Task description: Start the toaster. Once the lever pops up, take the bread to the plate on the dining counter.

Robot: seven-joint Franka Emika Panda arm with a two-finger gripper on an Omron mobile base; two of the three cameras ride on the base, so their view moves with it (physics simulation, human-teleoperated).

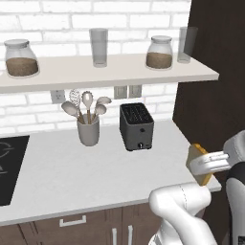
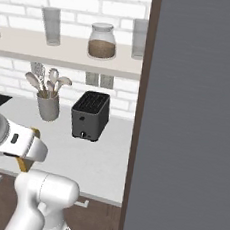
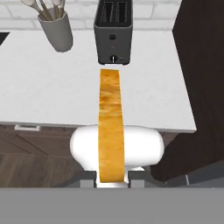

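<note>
The dark grey toaster [image 1: 137,127] stands at the back of the light grey worktop [image 1: 95,177], its knob face toward me, and nothing sticks out of its two slots. My gripper [image 1: 201,167] is shut on the bread [image 1: 195,152], held upright off the worktop's right front corner, well short of the toaster. In the hand view the bread [image 3: 110,127] runs edge-on up the middle from my fingertips [image 3: 89,177] toward the toaster [image 3: 113,30]. From the right, orange crust [image 2: 23,164] shows under my hand. The plate and dining counter are out of view.
A grey utensil cup [image 1: 88,130] stands left of the toaster. A shelf [image 1: 110,72] with jars and glasses hangs above. A black cooktop [image 1: 9,167] lies far left. A tall dark cabinet wall [image 2: 192,120] closes off the right side.
</note>
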